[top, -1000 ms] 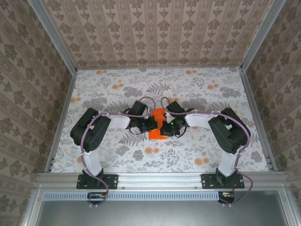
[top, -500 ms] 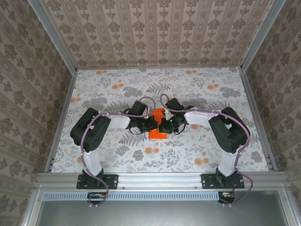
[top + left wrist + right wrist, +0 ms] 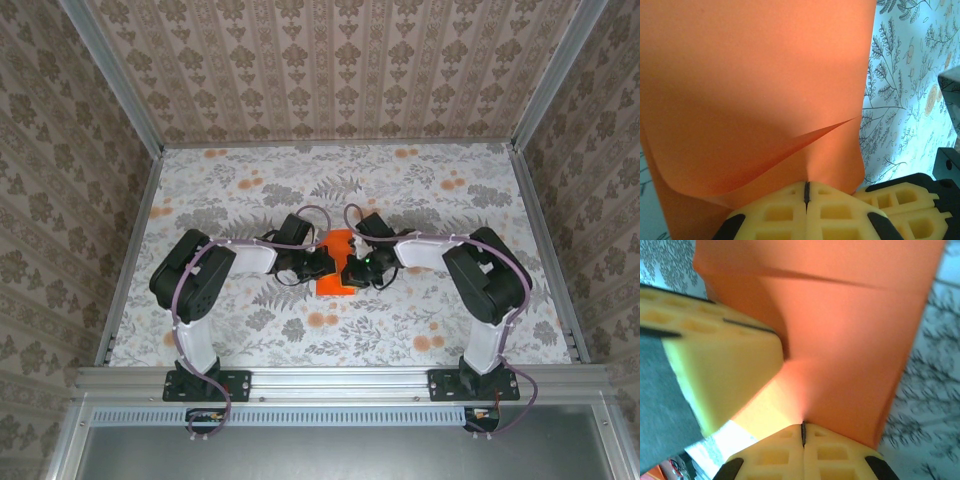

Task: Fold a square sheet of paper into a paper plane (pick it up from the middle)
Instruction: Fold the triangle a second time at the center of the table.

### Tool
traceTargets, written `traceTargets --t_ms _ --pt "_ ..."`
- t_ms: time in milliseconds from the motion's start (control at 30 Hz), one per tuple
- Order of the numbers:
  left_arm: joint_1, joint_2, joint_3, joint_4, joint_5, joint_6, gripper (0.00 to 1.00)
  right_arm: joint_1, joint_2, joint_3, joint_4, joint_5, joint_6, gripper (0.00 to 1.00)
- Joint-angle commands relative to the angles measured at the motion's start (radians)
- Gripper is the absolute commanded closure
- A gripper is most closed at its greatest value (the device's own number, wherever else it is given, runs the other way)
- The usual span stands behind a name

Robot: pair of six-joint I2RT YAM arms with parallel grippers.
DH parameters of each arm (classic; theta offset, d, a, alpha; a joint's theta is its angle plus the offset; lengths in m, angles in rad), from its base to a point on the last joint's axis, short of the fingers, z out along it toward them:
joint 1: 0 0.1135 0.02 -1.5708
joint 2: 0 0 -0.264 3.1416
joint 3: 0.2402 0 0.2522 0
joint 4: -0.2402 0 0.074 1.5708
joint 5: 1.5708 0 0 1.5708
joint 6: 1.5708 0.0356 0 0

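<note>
In the top view, the square sheet of paper sits near the middle of the frame, above the flower-printed surface. The two arms reach in from lower left and lower right. The left tool and the right tool meet at the sheet's lower part, close beside each other.

In the left wrist view, the orange sheet covers the upper left and centre of the frame. It curls at the lower left, and one loose edge runs diagonally across it. At bottom centre the left tool's yellow fingers are pressed together, clamped on the sheet's lower edge. The right tool's yellow fingers lie just beside them at lower right.

In the right wrist view, the sheet spans the top and right. The right tool's fingers are pressed together at the bottom, nipping the paper. The left tool's yellow finger comes in from the left, touching the sheet.
</note>
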Motion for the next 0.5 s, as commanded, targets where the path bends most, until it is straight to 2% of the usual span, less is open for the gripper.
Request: traceTargets --t_ms 0,200,333,467 --pt "-0.003 0.089 -0.070 -0.218 -0.111 -0.005 1.00 -0.010 -0.046 -0.089 -0.089 0.007 -0.012 1.00" --pt "-0.003 0.083 -0.073 -0.208 -0.107 -0.004 1.00 -0.024 -0.148 -0.163 -0.076 -0.014 -0.009 1.00" --pt "-0.003 0.080 -0.071 -0.201 -0.102 -0.002 1.00 -0.027 -0.184 -0.124 -0.054 -0.033 -0.010 1.00" --pt "-0.004 0.072 -0.069 -0.196 -0.099 -0.002 1.00 -0.027 -0.146 -0.052 -0.031 -0.041 -0.011 1.00"
